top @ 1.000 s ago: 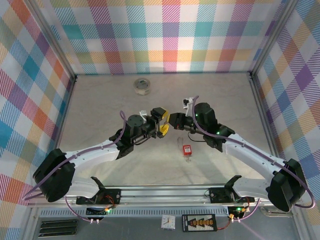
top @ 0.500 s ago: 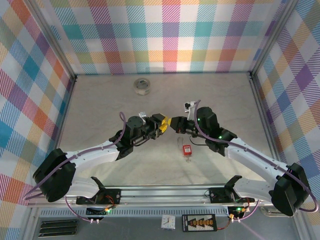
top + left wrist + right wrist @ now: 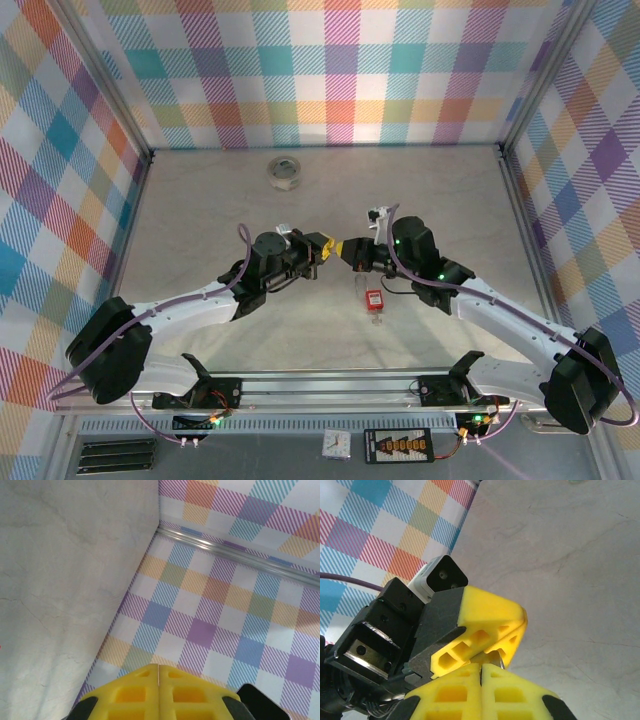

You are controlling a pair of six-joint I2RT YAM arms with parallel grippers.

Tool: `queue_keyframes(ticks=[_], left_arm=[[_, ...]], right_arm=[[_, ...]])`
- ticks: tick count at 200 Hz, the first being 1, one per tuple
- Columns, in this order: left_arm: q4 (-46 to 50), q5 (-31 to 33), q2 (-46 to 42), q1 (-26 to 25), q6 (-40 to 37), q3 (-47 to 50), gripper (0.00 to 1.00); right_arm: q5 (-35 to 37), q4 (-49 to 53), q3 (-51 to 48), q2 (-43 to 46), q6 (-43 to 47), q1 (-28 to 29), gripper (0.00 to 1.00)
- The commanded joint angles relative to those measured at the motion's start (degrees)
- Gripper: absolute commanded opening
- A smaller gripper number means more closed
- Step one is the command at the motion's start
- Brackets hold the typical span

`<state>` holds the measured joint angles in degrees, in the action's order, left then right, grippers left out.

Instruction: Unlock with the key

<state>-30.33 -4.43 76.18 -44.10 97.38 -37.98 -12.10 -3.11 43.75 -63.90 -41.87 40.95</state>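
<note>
Above the middle of the table my two grippers meet tip to tip. A small metal key (image 3: pixel 492 658) shows between them in the right wrist view, its edge a thin sliver (image 3: pixel 158 674) between the left pads. My left gripper (image 3: pixel 329 252) (image 3: pixel 158 668) is shut on the key from the left. My right gripper (image 3: pixel 346 250) (image 3: pixel 481 666) is shut on the same key from the right. A small red padlock (image 3: pixel 374 298) lies flat on the table just in front of the right gripper, untouched.
A roll of tape (image 3: pixel 285 172) lies near the back wall. Checked walls enclose the grey table (image 3: pixel 200 220) on three sides. Both arms reach inward from the near edge.
The left gripper's fingers have gone from wide open to shut, closing at the right gripper's tips. The right gripper stayed shut and shifted slightly toward the near edge. The padlock has not moved.
</note>
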Motion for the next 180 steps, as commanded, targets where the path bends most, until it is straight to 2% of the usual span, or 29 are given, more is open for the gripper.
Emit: queue_keyframes(ticks=[1,49,57,74,85,97,111,130,180], left_arm=[[-0.3,0.1,0.6,0.4,-0.9,0.2,0.00],[0.4,1.5,0.3,0.7,-4.2,0.0,0.00],[-0.3,2.1,-0.1,0.9,-8.4,-0.2,0.00],[-1.7,3.2,-1.8,1.4,-17.5,-0.9,0.00],[-2.8,2.3,-3.0,1.9,-25.5,-1.9,0.00],[-1.4,0.2,-4.3,1.9,-35.5,-4.1,0.00],[0.2,-2.8,-5.0,1.9,-43.8,-5.9,0.00],[1.1,-5.6,-5.8,2.0,-50.0,-6.4,0.00],[-3.9,-10.7,-7.9,1.9,-55.3,-5.1,0.00]], right_arm=[[-2.2,-1.0,0.2,1.6,2.4,0.7,0.00],[-2.6,-0.4,-0.1,3.0,1.9,0.7,0.00],[-2.9,-0.9,-0.4,3.5,0.4,0.6,0.11],[-4.7,-0.8,-0.2,4.9,-2.8,-0.1,0.50],[-6.3,-0.6,0.2,6.2,-4.2,-1.0,0.63],[-8.8,-1.7,0.0,7.7,-5.7,-2.5,0.71],[-13.2,-5.3,-0.8,8.5,-8.0,-4.5,0.73],[-18.7,-11.7,-2.1,7.5,-11.3,-6.0,0.73],[-23.8,-26.9,-7.5,3.9,-15.2,-6.0,0.69]])
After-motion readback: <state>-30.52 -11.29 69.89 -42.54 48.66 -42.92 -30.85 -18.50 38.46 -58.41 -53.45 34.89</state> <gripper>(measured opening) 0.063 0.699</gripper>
